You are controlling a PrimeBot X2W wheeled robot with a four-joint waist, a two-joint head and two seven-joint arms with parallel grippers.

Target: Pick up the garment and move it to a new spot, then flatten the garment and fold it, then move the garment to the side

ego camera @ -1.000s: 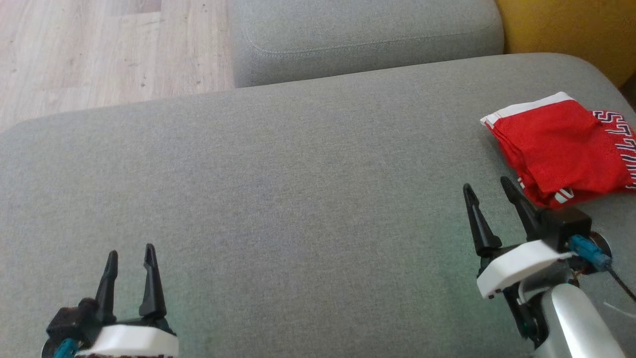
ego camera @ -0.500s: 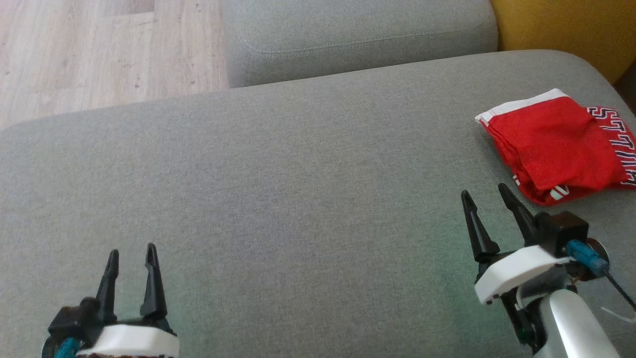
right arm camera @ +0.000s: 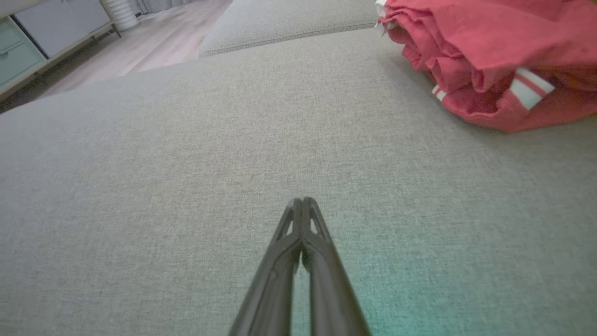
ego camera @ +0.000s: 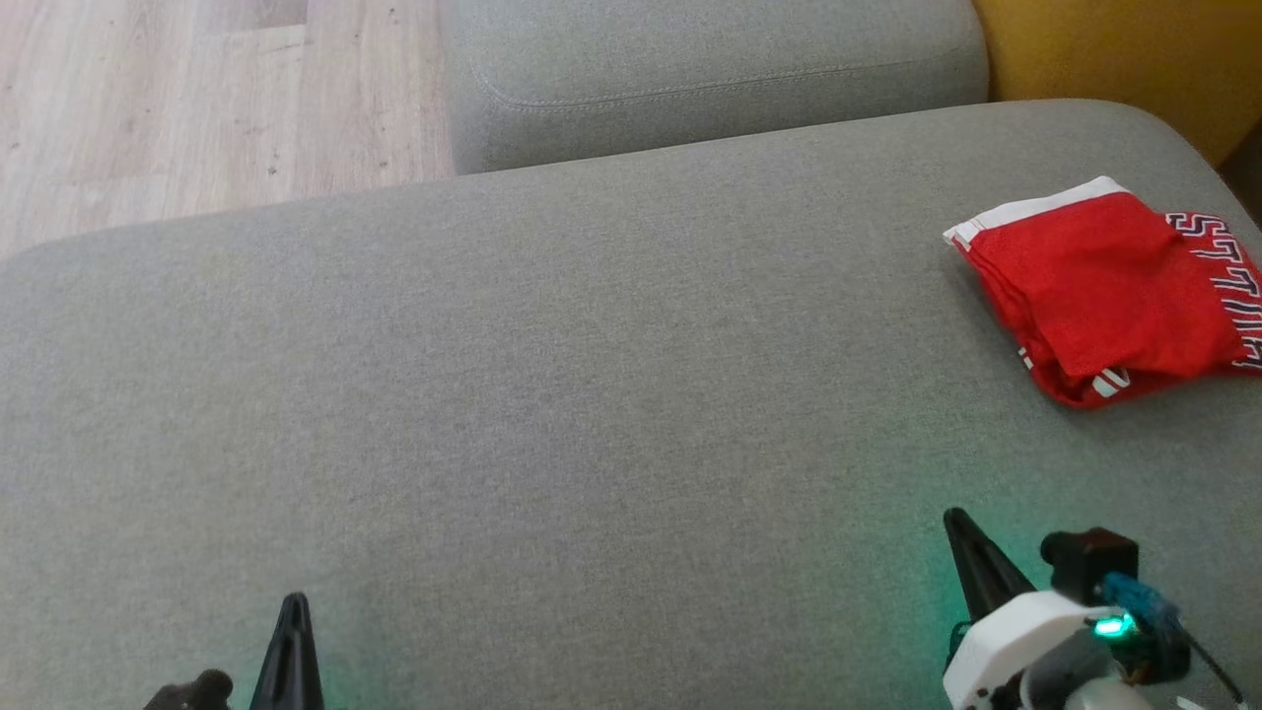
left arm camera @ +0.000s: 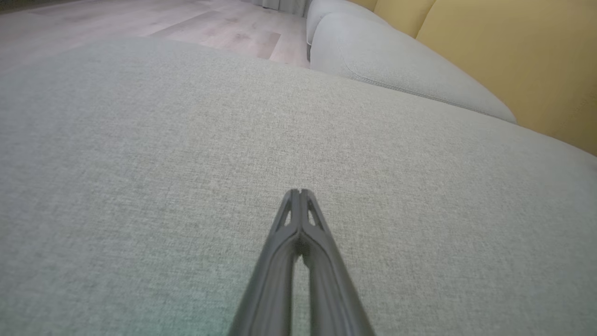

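Drawn back, left hand (left arm camera: 301, 191) and right hand (right arm camera: 303, 199) are closed, empty; right wrist view shows garment (right arm camera: 489, 56) edge-on, layered.

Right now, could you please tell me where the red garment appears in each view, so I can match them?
Head view: the red garment lies at the right edge, on the seat cushion.
Right wrist view: it sits in the top right corner, beyond the shut right gripper.
Left wrist view: seat cushion ahead of the shut left gripper.
Shared landmark: the neighbouring grey cushion, near every view's top.
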